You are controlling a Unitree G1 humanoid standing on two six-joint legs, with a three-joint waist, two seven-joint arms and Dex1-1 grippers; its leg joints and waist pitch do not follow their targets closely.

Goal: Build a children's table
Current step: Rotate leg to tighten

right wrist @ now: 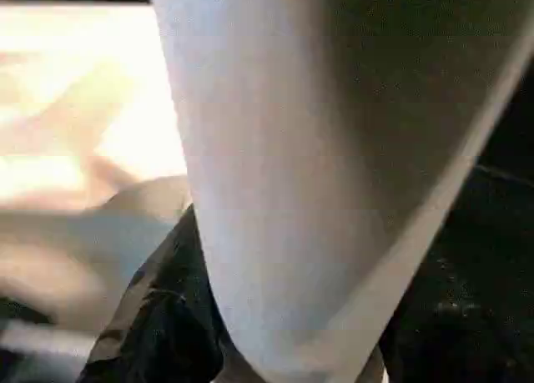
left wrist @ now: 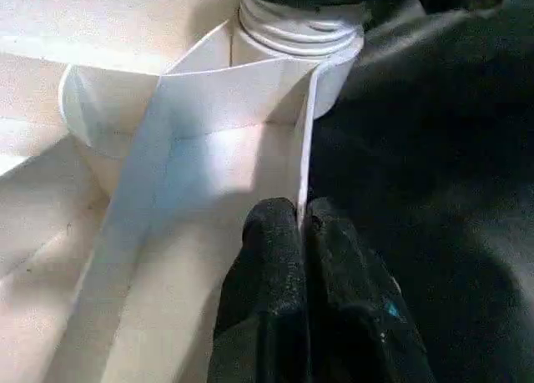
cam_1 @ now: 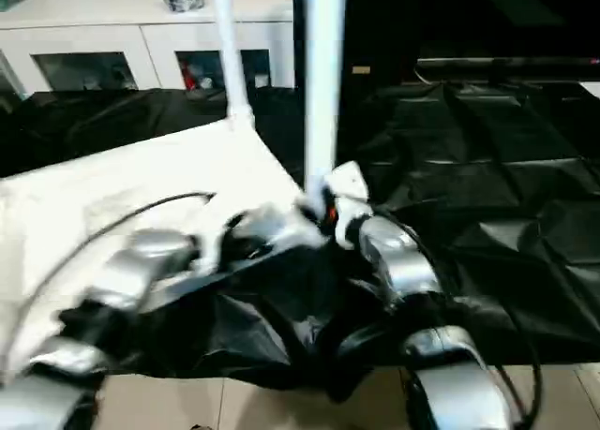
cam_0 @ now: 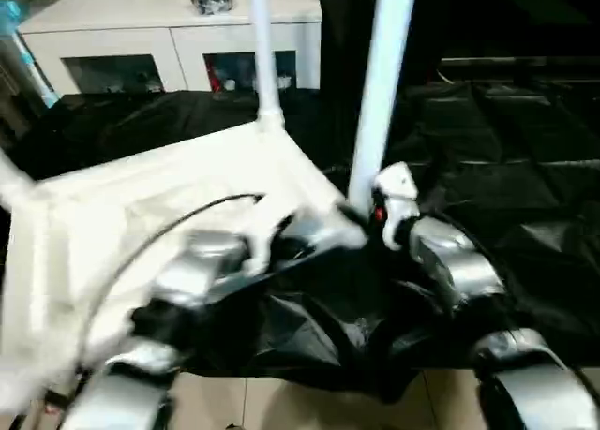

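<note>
The children's table top (cam_0: 141,205) lies underside up on the black-draped work table, its ribs showing in the left wrist view. Two white legs stand upright from its corners: a near one (cam_0: 380,83) and a farther one (cam_0: 264,65). My left gripper (left wrist: 300,212) is shut on the thin rim wall of the top, just short of the corner socket (left wrist: 292,32) that holds the near leg's base. My right gripper (cam_0: 361,210) is at the foot of that near leg (right wrist: 292,149), which rises right in front of its wrist camera.
Crumpled black cloth (cam_0: 506,149) covers the work table to the right and hangs over its front edge. A white glass-door cabinet (cam_0: 169,37) stands behind. A thin black cable (cam_0: 169,224) arcs over the table top by my left forearm. Tiled floor shows below.
</note>
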